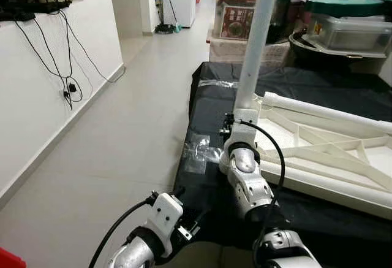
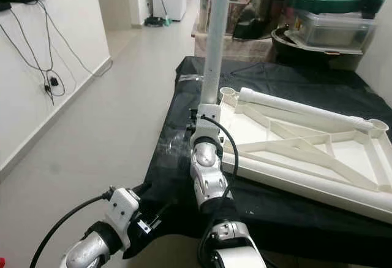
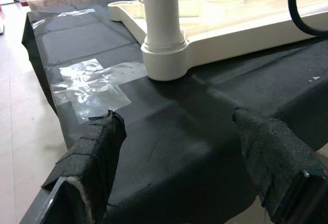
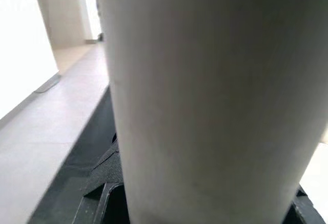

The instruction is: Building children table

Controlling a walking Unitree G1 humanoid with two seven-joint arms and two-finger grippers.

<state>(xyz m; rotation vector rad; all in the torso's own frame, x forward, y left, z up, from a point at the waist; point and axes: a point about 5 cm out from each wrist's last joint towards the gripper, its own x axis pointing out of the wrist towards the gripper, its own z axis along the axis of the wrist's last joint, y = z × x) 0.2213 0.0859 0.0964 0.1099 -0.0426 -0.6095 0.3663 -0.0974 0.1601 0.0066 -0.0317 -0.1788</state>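
Note:
A white children's table top (image 1: 324,151) lies upside down on a black cloth (image 1: 208,176). A white table leg (image 1: 254,47) stands upright in its near left corner socket (image 3: 164,60). My right gripper (image 1: 236,121) is shut on the lower part of this leg, which fills the space between the black fingers (image 4: 102,203) in the right wrist view. A second white leg (image 2: 300,110) lies along the top's far edge. My left gripper (image 3: 184,147) is open and holds nothing. It hovers low over the cloth's near left edge, a short way from the socket.
Clear tape (image 1: 199,148) is stuck on the cloth beside the socket. Storage boxes and lidded containers (image 1: 343,22) are stacked behind the cloth. Tiled floor (image 1: 122,133) runs along the left, beside a white wall with hanging cables (image 1: 67,78).

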